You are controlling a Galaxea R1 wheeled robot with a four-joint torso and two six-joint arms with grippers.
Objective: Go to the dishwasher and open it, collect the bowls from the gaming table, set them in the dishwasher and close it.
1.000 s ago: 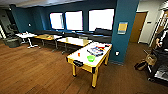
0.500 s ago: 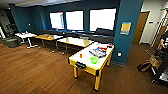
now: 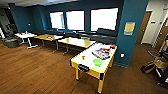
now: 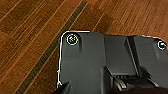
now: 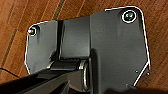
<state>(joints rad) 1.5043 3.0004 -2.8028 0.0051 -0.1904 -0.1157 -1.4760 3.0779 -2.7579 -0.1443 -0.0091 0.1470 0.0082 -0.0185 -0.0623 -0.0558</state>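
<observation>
- Seen from my head camera, the gaming table [image 3: 87, 60] stands ahead and a little to the right on a brown wooden floor [image 3: 32, 72]; it has a white top, a yellow edge and yellow legs.
- A bright green bowl [image 3: 97, 62] sits on the white top near the end closest to me.
- Beyond the bowl, toward the far end of the same top, lies a cluster of red, blue and dark objects [image 3: 102, 53]; I cannot tell what they are. A small orange-red item [image 3: 83, 57] stands alone nearer the table's left edge.
- The far end of the gaming table is close to a teal pillar [image 3: 130, 27] that carries a yellow sign [image 3: 129, 28].
- Wooden-topped tables [image 3: 75, 42] line the back of the room beneath three bright windows [image 3: 82, 20], with a small white table [image 3: 25, 35] further left.
- Both wrist cameras look down on wooden floor planks past my own dark plates.
- Whether my left or right jaws are apart or together, I cannot tell.
</observation>
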